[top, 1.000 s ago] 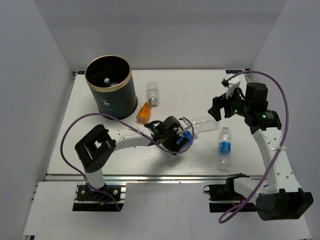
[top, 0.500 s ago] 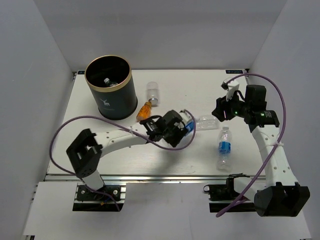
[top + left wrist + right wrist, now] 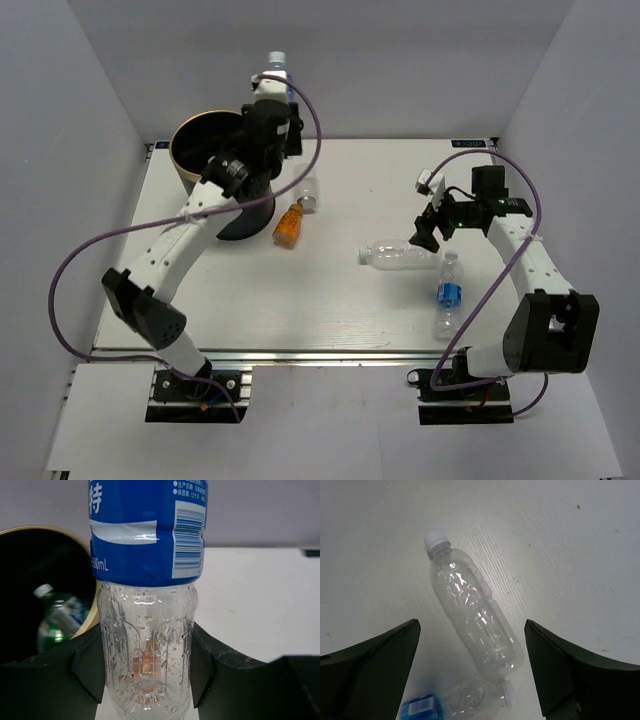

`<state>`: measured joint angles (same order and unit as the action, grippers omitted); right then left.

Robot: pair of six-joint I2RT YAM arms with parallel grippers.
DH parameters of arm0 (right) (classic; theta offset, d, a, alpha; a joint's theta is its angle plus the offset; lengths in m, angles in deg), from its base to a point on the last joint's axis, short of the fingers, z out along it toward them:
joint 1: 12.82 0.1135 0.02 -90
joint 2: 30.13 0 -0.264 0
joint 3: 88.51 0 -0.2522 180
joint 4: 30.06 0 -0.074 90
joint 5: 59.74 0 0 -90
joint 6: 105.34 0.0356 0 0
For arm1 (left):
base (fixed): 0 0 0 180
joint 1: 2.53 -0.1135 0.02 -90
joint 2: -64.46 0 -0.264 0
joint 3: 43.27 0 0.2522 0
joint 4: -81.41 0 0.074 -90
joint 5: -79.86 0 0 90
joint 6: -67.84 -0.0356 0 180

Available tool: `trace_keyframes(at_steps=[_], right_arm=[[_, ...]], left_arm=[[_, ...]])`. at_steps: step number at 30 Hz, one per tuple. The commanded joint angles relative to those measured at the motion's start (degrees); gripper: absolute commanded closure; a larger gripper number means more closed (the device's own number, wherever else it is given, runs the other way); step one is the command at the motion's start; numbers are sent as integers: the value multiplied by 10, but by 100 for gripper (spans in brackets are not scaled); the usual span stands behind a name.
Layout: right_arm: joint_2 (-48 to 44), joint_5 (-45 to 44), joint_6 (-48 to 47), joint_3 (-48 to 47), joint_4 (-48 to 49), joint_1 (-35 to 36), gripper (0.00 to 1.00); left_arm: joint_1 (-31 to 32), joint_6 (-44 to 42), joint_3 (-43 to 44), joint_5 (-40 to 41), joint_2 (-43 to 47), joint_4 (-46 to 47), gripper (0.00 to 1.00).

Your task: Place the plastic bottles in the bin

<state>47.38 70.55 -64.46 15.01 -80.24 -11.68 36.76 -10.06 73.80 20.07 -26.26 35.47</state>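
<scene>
Lower right of the top view, a blue-label btl (image 3: 449,295) and a clear btl (image 3: 400,252) lie on the table (image 3: 330,320). The R gripper (image 3: 471,627) is spread wide above the clear one w/ nothing grasped, so a descent and squeeze across its body are called for. Mid-frame, an orange btl (image 3: 288,225) and a small btl (image 3: 307,192) are seen near the bin (image 3: 172,152). Upper left, the held btl (image 3: 147,530) is clenched upright by the L gripper (image 3: 145,672) beside the rim; the drop step is judged in hand, needing a shift over the mouth, then release. Counted: 6 btls (4 on table, 1 held, 1 binned btl (image 3: 57,622)), 1 bin.
</scene>
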Motion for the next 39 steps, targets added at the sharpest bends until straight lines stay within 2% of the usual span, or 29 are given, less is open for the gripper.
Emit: trace_keyframes(at_steps=[1,5,13,15,16,17,20,24,25,27,29,32,35,39], right_arm=[[32,33,-59,-43,-3,-1,10],[30,15,-70,-23,11,2,10],[30,-15,-98,1,10,1,10],[32,-20,-112,10,7,2,10],[35,-20,-117,13,5,3,10],[39,-21,-119,12,4,3,10],[58,-14,-148,1,-21,3,10],[73,-2,-255,-1,-81,9,10],[73,-3,-301,5,-93,12,10],[76,-17,-326,17,-92,26,10],[89,-36,-324,22,-73,36,10],[126,-85,-288,22,-20,57,10],[156,-118,-291,13,-14,73,10],[177,-136,-315,16,-30,95,10]], left_arm=[[-78,28,37,93,-51,-47,89],[-144,52,92,106,-101,-79,87],[-236,87,78,75,-101,-77,86],[-243,87,98,70,-114,-89,80],[-250,87,103,63,-119,-103,74],[-250,87,103,56,-119,-104,46],[-256,87,61,38,-115,-100,1],[-256,78,39,8,-88,-88,0],[-256,62,57,3,-88,-82,0],[-248,46,80,-20,-72,-82,0],[-243,41,87,-56,-54,-76,0],[-231,35,78,-151,-17,-82,0],[-219,14,29,-288,37,-75,0],[-208,2,-54,-347,113,-67,0]])
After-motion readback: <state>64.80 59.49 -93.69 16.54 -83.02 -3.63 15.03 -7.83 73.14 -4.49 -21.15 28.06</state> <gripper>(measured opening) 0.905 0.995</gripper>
